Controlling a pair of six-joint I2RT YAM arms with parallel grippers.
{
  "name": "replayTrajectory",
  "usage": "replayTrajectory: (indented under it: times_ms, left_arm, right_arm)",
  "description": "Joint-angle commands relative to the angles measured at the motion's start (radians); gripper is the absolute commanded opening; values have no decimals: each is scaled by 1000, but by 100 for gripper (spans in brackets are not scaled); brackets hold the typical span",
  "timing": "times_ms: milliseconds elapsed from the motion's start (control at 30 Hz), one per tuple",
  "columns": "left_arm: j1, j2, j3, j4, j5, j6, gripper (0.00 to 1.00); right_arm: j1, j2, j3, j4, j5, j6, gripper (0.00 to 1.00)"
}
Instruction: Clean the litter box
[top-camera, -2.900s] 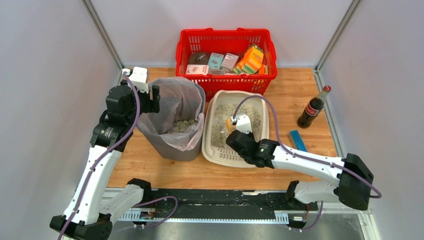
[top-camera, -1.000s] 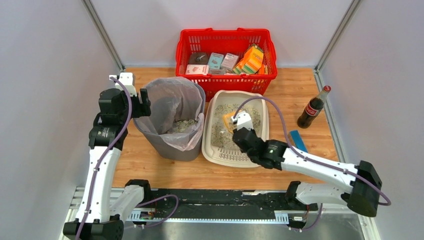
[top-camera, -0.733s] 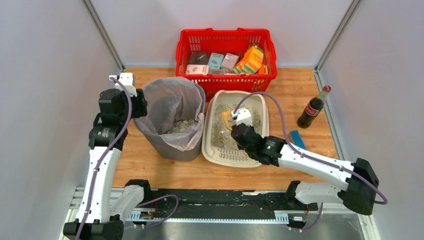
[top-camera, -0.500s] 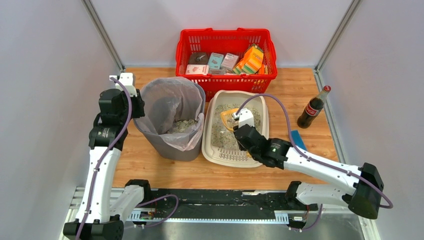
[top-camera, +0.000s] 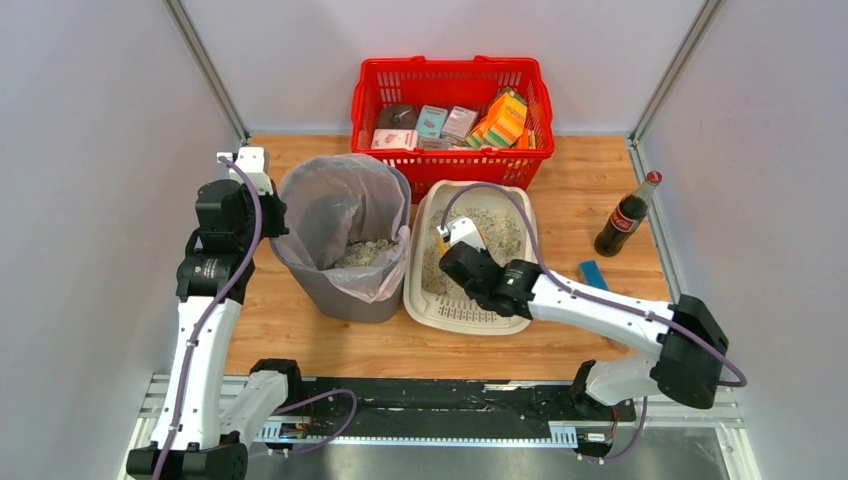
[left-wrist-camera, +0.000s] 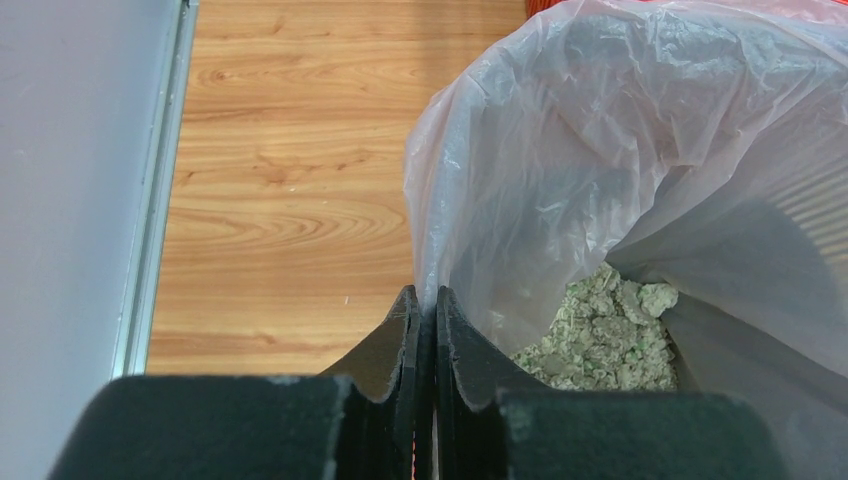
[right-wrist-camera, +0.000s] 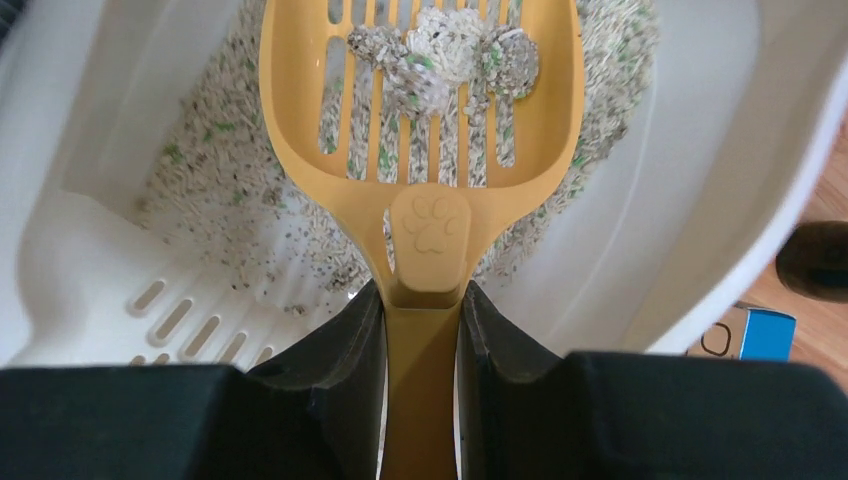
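- Wood-grain bench (top-camera: 580, 170) in the top view carries the litter box (top-camera: 412, 275), a cream tray lying under the right arm (top-camera: 590, 305). That arm's fingers are hidden beneath its wrist here.
- Just beside the tray stands a grey bin (top-camera: 345, 298) lined with a clear bag (top-camera: 345, 195). The left arm (top-camera: 205, 300) reaches the bin's outer rim.
- Beyond both sits a red basket (top-camera: 445, 62) of packets. A dark bottle (top-camera: 627, 215) and a blue box (top-camera: 594, 277) lie on the tray's other side, away from the bin.
- In the left wrist view, the left fingers (left-wrist-camera: 400, 330) are drawn in to a thin slit. The bag's rim runs down into that slit at their tips, pinched there.
- Right of these fingers, inside the bag, lie pale greenish litter lumps (left-wrist-camera: 600, 330). Left of them is bare bench.
- In the right wrist view, the right fingers (right-wrist-camera: 345, 370) clamp the handle of a yellow scoop (right-wrist-camera: 420, 230), one on each side, just below its paw-print.
- The scoop's slotted blade reaches out ahead of the fingers, with a few clumps (right-wrist-camera: 445, 50) at its far end.
- Under and around the scoop is the litter box. Granules (right-wrist-camera: 220, 200) cover its floor, and its slotted grate (right-wrist-camera: 190, 310) is just left of the fingers.
- Right of the fingers, outside the tray's wall, are the blue box and the bottle's dark base.
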Motion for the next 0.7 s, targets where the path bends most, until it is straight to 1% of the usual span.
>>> replayTrajectory:
  times_ms: [0, 33, 67, 100, 133, 200, 233, 267, 300, 333, 367, 467, 500, 533, 567, 600, 633, 667]
  left_arm:
    - [6, -7, -9, 33, -21, 14, 0]
    - [6, -3, -11, 33, -23, 15, 0]
    - [6, 2, -9, 31, -24, 17, 0]
    - [6, 5, -3, 25, -25, 17, 0]
    - [6, 8, 0, 22, -25, 17, 0]
    - [6, 8, -2, 22, -23, 17, 0]
    - [6, 5, -5, 26, -21, 17, 0]
    - [6, 6, -9, 33, -21, 16, 0]
    - [4, 8, -11, 33, -18, 15, 0]
    - [6, 15, -11, 34, -15, 12, 0]
    - [6, 19, -9, 30, -9, 11, 0]
    - [6, 31, 0, 22, 11, 6, 0]
    - [6, 32, -2, 23, 20, 6, 0]
    - [6, 29, -3, 26, 25, 5, 0]
    - [6, 26, -9, 36, 22, 6, 0]
    - [6, 28, -11, 36, 14, 6, 0]
    - [6, 32, -11, 36, 8, 8, 0]
    - [6, 34, -8, 30, 6, 8, 0]
  right_arm:
    - [8, 19, 30, -12, 21, 25, 0]
    - [-2, -47, 15, 25, -7, 17, 0]
    - [-12, -79, -17, 65, -31, 17, 0]
    - [-15, -98, -40, 154, -60, 17, 0]
    - [-15, -97, -54, 179, -77, 14, 0]
    - [-13, -40, -56, 162, -64, 22, 0]
    - [-13, 45, -33, 118, -38, 48, 0]
    - [-13, 72, -8, 45, -15, 89, 0]
    - [-13, 84, 10, 41, 0, 97, 0]
    - [-15, 80, 6, 50, -1, 102, 0]
    - [-12, 34, -3, 105, -33, 103, 0]
    - [-13, -56, -71, 191, -81, 106, 0]
    - [-12, -60, -88, 196, -90, 112, 0]
    - [-13, -48, -98, 179, -79, 117, 0]
    - [-13, -34, -86, 83, -58, 135, 0]
    - [-13, -8, -68, 29, -26, 149, 0]
    - [-10, -6, -19, -20, -16, 148, 0]
    - [-3, -14, -7, -58, -3, 136, 0]
